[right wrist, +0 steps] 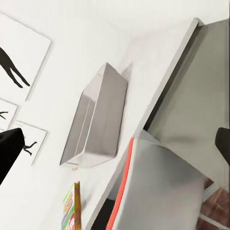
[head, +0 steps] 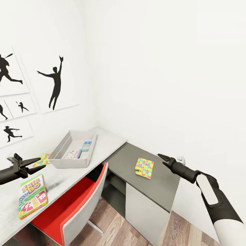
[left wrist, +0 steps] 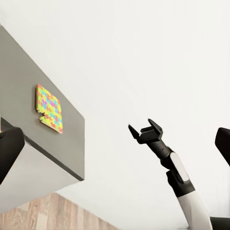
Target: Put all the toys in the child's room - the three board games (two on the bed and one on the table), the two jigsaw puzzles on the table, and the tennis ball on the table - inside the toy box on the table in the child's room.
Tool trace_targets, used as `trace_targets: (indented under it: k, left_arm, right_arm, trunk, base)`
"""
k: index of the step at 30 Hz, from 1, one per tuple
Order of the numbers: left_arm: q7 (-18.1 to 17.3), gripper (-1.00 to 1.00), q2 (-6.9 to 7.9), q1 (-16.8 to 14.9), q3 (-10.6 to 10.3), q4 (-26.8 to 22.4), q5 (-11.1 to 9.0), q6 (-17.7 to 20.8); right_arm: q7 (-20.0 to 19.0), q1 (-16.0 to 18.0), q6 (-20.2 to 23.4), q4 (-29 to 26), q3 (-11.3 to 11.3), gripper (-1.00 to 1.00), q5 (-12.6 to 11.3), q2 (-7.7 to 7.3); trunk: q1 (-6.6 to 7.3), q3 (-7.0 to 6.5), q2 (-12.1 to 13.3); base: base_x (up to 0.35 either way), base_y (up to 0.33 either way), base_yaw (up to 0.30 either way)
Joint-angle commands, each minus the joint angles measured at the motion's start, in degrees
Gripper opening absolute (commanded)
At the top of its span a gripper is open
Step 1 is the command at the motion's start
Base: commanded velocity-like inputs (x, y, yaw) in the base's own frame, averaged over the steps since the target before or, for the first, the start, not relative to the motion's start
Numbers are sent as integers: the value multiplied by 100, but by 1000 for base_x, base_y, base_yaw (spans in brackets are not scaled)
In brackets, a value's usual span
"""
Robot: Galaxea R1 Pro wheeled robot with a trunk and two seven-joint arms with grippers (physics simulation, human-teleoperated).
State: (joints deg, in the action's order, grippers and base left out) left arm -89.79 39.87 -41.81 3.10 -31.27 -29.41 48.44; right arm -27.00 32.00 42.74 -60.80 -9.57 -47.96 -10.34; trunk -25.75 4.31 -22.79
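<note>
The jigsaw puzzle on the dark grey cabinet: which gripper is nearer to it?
Right. The right gripper hovers open well to the right of the jigsaw puzzle on the cabinet; the left gripper is far off, over the table.

Head camera looking down from above at room corner, taking in table (head: 102, 143), toy box (head: 63, 150), low cabinet (head: 160, 184); left wrist camera facing across toward cabinet (left wrist: 28, 105), jigsaw puzzle (left wrist: 49, 108) and right gripper (left wrist: 143, 132); right wrist camera facing back toward toy box (right wrist: 96, 120), chair (right wrist: 163, 187); all three sharing the corner.
</note>
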Motion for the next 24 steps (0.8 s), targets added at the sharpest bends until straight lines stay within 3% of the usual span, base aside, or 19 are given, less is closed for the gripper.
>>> trace_targets:
  k: [1, 24]
  left_arm:
    - [-21, 100, 3, -2, -5, -2, -3, 61]
    - [-21, 100, 6, -2, -3, -2, -3, 61]
  right_arm:
    - [-13, 8, -35, 44, -10, 100, -12, 0]
    - [-16, 8, -212, 191, -12, 100, -13, -1]
  trunk:
    - [-4, 14, -13]
    - [-4, -44, -13]
  base:
    - [0, 0, -266]
    - [0, 0, -276]
